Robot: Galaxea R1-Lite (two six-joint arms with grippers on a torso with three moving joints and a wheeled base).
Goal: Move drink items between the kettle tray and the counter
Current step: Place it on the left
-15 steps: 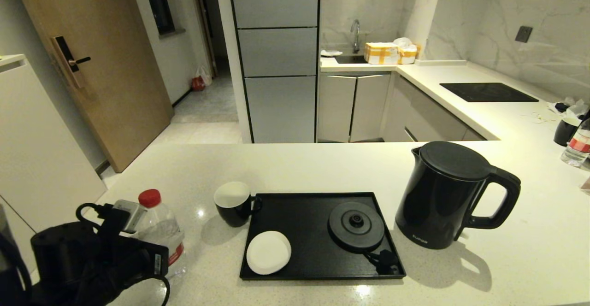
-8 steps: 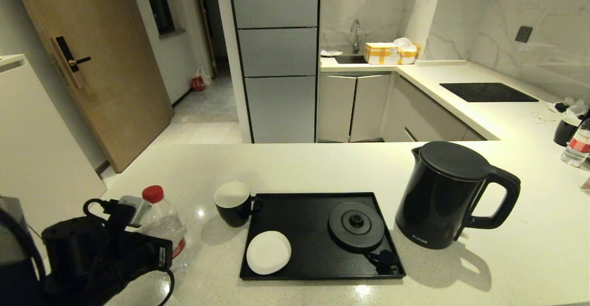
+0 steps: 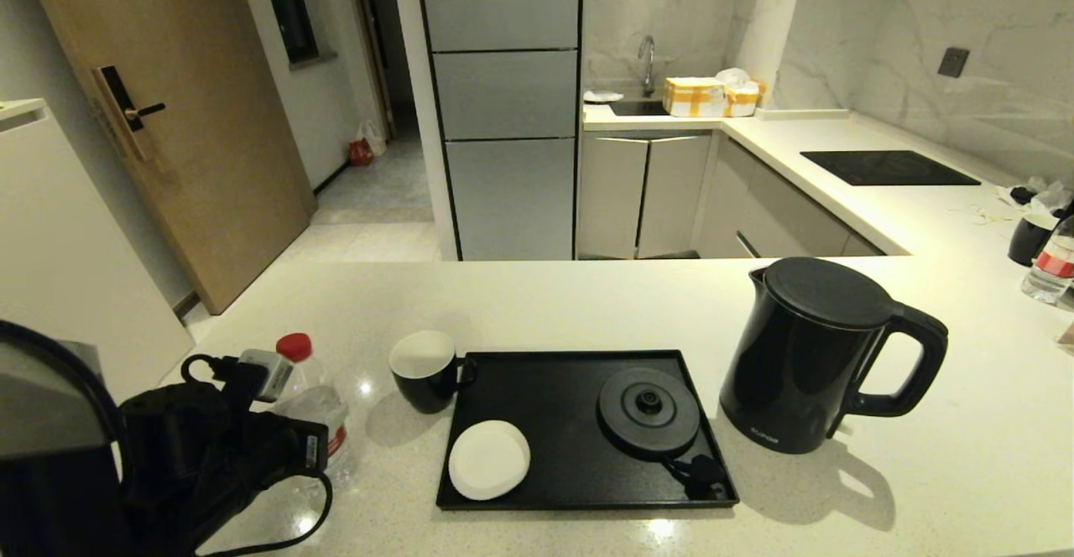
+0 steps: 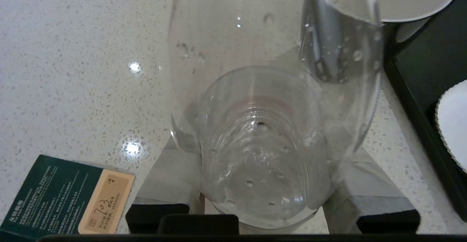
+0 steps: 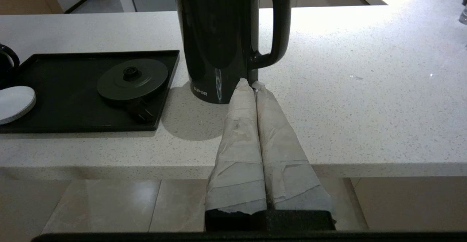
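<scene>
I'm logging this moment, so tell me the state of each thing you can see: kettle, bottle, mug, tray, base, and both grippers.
kettle: upright on the counter, lid shut, off its base.
kettle base: on the tray, bare.
bottle: upright, red cap on, held.
mug: upright on the counter, beside the tray.
left gripper: shut on the bottle.
right gripper: shut, empty, before the counter edge.

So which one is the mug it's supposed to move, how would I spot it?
Find the glossy black tray in the middle of the pale stone counter. The black mug stands on the counter just off the tray's far left corner, handle toward the tray. Its white inside sets it apart from the clear, red-capped bottle to its left and the flat white disc on the tray.
</scene>
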